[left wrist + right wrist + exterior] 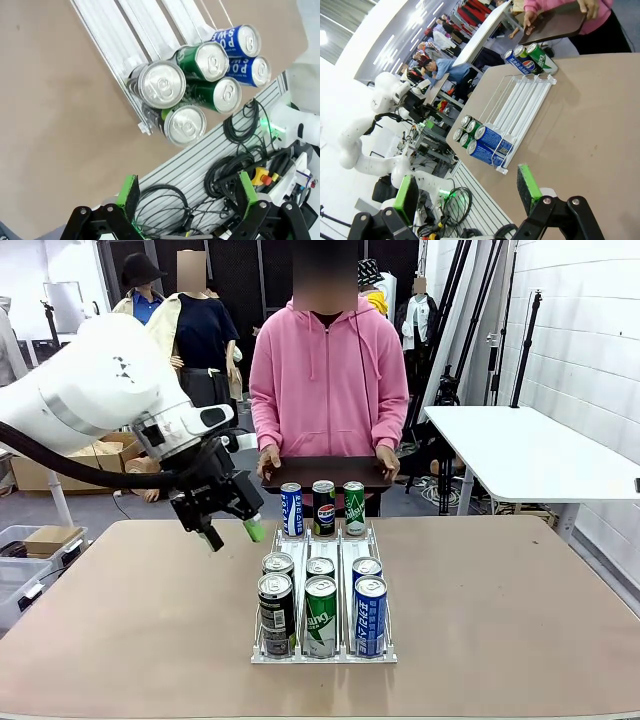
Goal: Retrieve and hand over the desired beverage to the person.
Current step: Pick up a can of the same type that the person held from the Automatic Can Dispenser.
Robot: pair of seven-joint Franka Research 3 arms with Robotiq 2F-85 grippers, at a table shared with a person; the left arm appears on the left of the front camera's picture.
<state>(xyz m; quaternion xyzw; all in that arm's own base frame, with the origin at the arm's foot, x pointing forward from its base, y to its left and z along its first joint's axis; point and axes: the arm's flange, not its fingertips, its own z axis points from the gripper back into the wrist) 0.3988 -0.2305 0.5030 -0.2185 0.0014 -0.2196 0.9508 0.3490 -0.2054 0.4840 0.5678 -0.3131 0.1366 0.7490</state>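
Reach step: left end effector (234,534) apart, empty, hovering left of rack (336,545) of cans (320,615). Next: lower onto wanted one, clamp.

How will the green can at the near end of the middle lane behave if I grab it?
The front green can is tall and narrow, so a high push could tip it. Its smooth metal wall looks slippery. Neighbouring cans stand close either side in the rack, so finger room seems tight.
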